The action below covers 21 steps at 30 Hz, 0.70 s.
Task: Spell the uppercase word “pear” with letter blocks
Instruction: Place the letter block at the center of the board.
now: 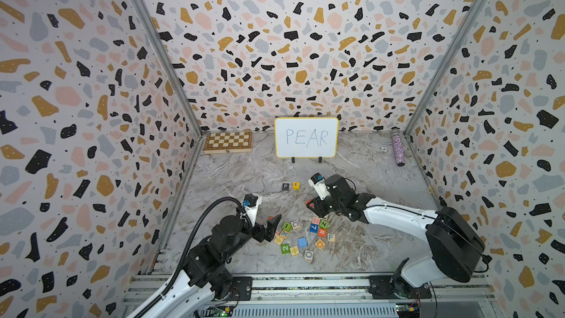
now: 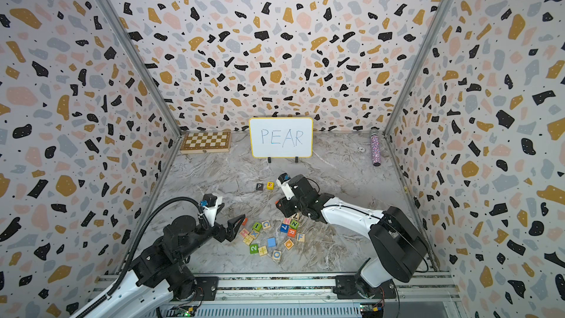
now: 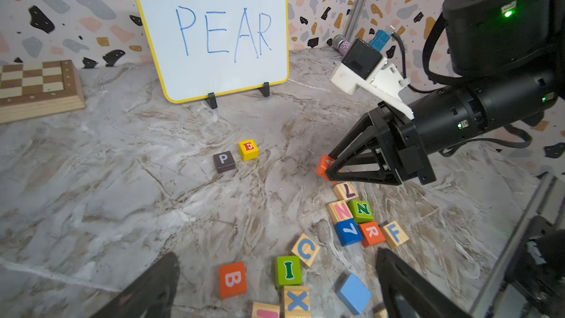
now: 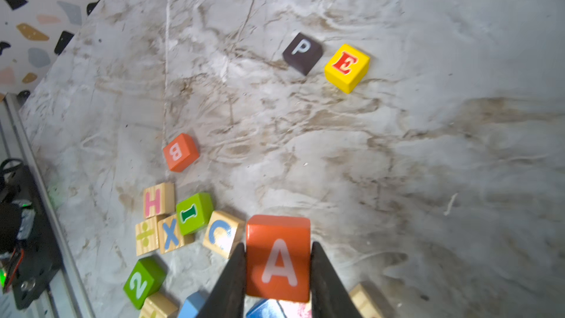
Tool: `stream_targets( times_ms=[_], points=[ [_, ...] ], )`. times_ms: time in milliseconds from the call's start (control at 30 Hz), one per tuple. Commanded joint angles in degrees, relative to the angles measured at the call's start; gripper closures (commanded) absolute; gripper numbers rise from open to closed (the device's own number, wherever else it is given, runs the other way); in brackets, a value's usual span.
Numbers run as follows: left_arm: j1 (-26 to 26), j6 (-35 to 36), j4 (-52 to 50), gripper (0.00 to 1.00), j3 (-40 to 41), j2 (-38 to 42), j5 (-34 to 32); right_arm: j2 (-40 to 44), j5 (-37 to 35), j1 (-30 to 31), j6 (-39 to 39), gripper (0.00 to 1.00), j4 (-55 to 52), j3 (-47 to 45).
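Since the right hand (image 3: 331, 170) is clamped on the red-orange A block (image 4: 277, 258), white letter facing its wrist cam, hanging over the far edge of the loose pile (image 1: 302, 242), the step in hand looks like carrying A to the row. P block (image 3: 224, 160) & E block (image 3: 248, 149) sit side by side mid-table, E at 3 o'clk of P in both top views, w/ a small gap btw them. To do it well: move A toward approx 12 o'clk, high enough to clear E, then lower it onto bare table (image 3: 122, 194) at 3 o'clk of E. Keep the same small gap & the letter upright like its neighbours, and let go only once it rests flat, so E isn't nudged. R block (image 3: 371, 233) sits in the pile btw the 7 block (image 3: 348, 232) & F block (image 3: 395, 234). Left hand (image 1: 274, 227) gapes wide, holding nothing, at 9 o'clk of the pile by the B block (image 3: 232, 279).
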<state>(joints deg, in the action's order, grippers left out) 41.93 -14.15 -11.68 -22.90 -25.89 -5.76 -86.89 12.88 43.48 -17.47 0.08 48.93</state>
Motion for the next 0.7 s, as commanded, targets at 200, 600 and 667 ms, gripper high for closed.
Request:
stream_targets(
  times_ms=[200,600,667],
  points=[
    [-11.01,3.70,12.68,0.02,-12.28,-19.10,6.66,-7.08,0.36,-5.80,-0.58,0.84,0.98,9.38],
    [-16.87,-0.65,-1.03,0.08,-30.38,-42.66,13.50,-19.34,-3.42,-8.77,-1.90,0.84,-5.18,20.62],
    [-16.97,-1.02,-2.95,0.08,-31.86,-44.72,13.12,-20.90,-3.65,-8.77,-2.28,0.84,-6.04,21.84]
  ],
)
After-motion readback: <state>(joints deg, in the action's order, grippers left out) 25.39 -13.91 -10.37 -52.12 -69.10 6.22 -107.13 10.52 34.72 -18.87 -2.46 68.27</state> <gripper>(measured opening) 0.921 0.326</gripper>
